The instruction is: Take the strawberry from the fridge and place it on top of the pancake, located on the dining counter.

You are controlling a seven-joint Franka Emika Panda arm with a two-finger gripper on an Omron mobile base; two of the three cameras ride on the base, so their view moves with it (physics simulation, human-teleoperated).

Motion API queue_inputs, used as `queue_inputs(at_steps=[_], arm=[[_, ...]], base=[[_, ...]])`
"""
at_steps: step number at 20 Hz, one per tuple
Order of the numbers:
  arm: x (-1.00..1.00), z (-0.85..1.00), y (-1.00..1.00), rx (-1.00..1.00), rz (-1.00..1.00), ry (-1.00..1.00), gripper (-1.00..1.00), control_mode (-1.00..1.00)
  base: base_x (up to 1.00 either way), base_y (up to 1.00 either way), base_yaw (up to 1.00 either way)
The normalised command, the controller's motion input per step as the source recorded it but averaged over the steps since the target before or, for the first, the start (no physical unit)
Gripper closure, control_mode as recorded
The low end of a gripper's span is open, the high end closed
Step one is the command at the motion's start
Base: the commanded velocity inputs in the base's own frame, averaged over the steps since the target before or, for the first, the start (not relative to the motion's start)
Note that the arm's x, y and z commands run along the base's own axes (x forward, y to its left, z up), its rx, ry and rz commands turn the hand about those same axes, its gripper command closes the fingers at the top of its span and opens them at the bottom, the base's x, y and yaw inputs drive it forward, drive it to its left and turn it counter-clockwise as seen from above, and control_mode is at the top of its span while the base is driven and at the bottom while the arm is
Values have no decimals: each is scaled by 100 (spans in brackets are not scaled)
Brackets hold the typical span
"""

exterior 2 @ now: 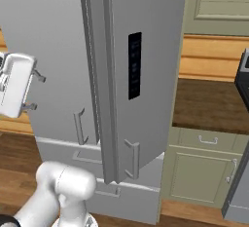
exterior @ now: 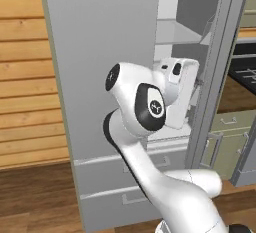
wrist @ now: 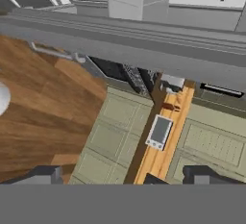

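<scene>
The fridge [exterior: 100, 52] is tall and light grey. Its left door is closed, and its right door [exterior 2: 146, 50] stands swung out toward me, seen nearly edge-on. Pale shelves [exterior: 177, 32] show in the gap between the doors. My gripper [exterior 2: 35, 92] is open at the mouth of that gap at mid height, with nothing between its fingers [exterior 2: 39, 78]. In the hand view the gripper [wrist: 125, 175] has its two dark tips far apart at the bottom, looking past the fridge's grey edge [wrist: 144, 45]. The strawberry, the pancake and the dining counter are out of view.
Pale green cabinets [exterior 2: 204, 172] under a brown countertop [exterior 2: 209, 104] stand right of the fridge, with a dark stove [exterior: 245, 72] beyond. A wood-panelled wall [exterior: 25, 77] runs on the left. Two fridge drawers [exterior: 105, 177] sit low behind my arm.
</scene>
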Motion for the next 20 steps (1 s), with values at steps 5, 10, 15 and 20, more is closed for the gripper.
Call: queue_inputs(at_steps=[5, 10, 15, 20], arm=[[92, -4, -69, 0, -2, 2, -100, -100], [83, -6, -56, -4, 0, 6, -100, -100], [39, -3, -58, -5, -1, 5, -100, -100], [14, 0, -47, -5, -2, 8, -100, -100]], base=[[0, 0, 0], [0, 0, 0], [0, 0, 0], [0, 0, 0]])
